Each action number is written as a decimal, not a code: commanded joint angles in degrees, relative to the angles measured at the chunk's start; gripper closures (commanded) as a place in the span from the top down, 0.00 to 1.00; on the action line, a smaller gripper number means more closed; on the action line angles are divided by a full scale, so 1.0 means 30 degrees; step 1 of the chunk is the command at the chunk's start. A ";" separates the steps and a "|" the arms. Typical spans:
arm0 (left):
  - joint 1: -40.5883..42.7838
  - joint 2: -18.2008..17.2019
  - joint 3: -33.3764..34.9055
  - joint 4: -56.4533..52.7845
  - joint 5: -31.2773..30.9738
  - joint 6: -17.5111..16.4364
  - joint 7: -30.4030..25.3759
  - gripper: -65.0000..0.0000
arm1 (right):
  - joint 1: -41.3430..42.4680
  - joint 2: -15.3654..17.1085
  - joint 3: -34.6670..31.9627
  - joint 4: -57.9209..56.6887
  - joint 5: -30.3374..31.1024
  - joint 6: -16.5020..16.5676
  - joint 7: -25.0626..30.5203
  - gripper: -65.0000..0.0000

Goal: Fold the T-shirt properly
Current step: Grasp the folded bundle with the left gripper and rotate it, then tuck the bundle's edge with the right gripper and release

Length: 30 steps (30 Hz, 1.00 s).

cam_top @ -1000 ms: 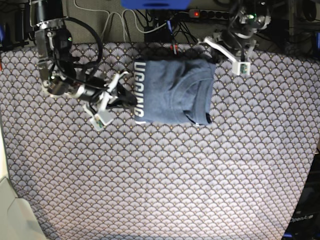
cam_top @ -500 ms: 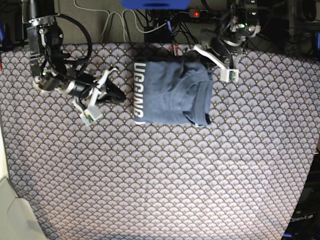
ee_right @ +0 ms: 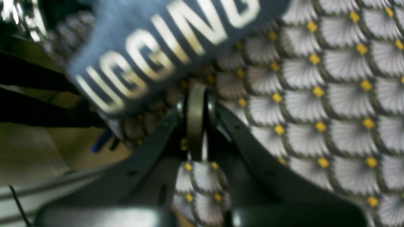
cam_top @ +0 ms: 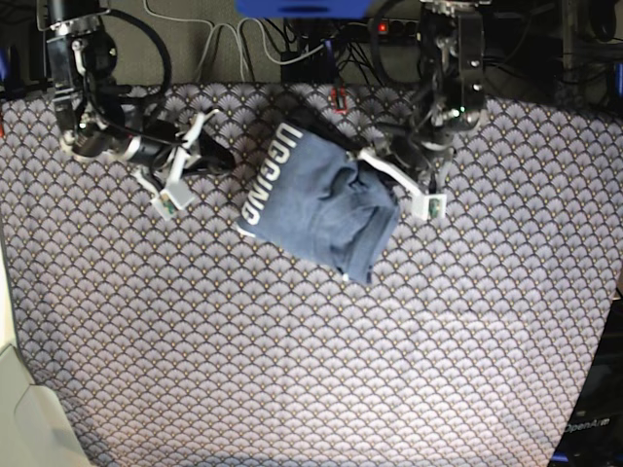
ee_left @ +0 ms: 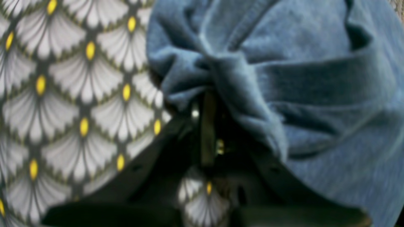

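The slate-blue T-shirt (cam_top: 311, 204) lies folded and skewed on the cloth, its white "UGGING" lettering (ee_right: 142, 47) along the left edge. My left gripper (cam_top: 370, 167) sits at the bundle's upper right corner, shut on bunched blue fabric (ee_left: 189, 75); cloth wraps over the closed tips of this gripper (ee_left: 206, 101). My right gripper (cam_top: 222, 156) is just left of the lettered edge, shut, with nothing between its fingers. In the right wrist view that gripper (ee_right: 196, 91) has its tips over the tablecloth, right below the lettering and apart from it.
The fan-scale tablecloth (cam_top: 292, 350) covers the whole table. A power strip (cam_top: 394, 27) and cables run along the back edge. A cream-coloured object (cam_top: 19, 418) stands at the lower left corner, and dark equipment (cam_top: 594, 428) is at the lower right.
The left arm came down onto the shirt's upper right corner and the bundle swung askew, its lettered edge now slanted. The right gripper drew back to the upper left, away from the shirt.
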 commanded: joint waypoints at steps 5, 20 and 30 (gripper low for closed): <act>-0.3594 0.0449 -0.0019 -0.2376 0.0176 0.0103 -0.0124 0.00 | 0.0225 0.0466 0.0113 0.0313 0.0385 0.0127 0.0414 0.00; -0.8224 0.1474 0.0011 -0.5981 0.0147 0.0074 -0.0945 0.00 | 0.0079 0.0554 0.0084 0.0489 0.0473 0.0185 0.0385 0.00; -0.5352 0.0859 -0.2773 0.1316 0.0176 0.0074 -0.0886 0.00 | 0.0753 -0.0442 -0.0034 0.3448 0.0503 0.0214 -0.1696 0.00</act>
